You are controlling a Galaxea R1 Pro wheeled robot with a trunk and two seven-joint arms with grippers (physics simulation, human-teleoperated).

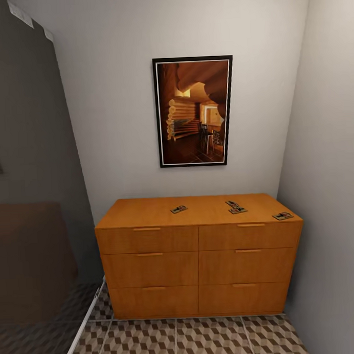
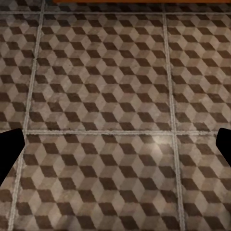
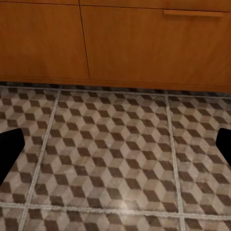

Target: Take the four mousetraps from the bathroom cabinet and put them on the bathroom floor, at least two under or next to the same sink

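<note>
The orange-brown cabinet (image 1: 201, 258) stands against the back wall with all its drawers closed. Several dark mousetraps lie on its top: one left of centre (image 1: 179, 209), two touching each other (image 1: 232, 203) (image 1: 238, 210), and one at the right front corner (image 1: 282, 215). The cube-patterned bathroom floor (image 1: 194, 341) runs in front of it. My left gripper (image 2: 115, 154) hangs open over bare floor tiles (image 2: 96, 86). My right gripper (image 3: 115, 154) is open above the floor (image 3: 110, 144), facing the cabinet's lowest drawers (image 3: 125, 43). Both hold nothing.
A framed picture (image 1: 195, 112) hangs above the cabinet. A smoky dark glass shower panel (image 1: 34, 204) closes the left side, with a white strip (image 1: 85, 325) at its foot. A plain wall (image 1: 332, 191) bounds the right, close to the cabinet's end.
</note>
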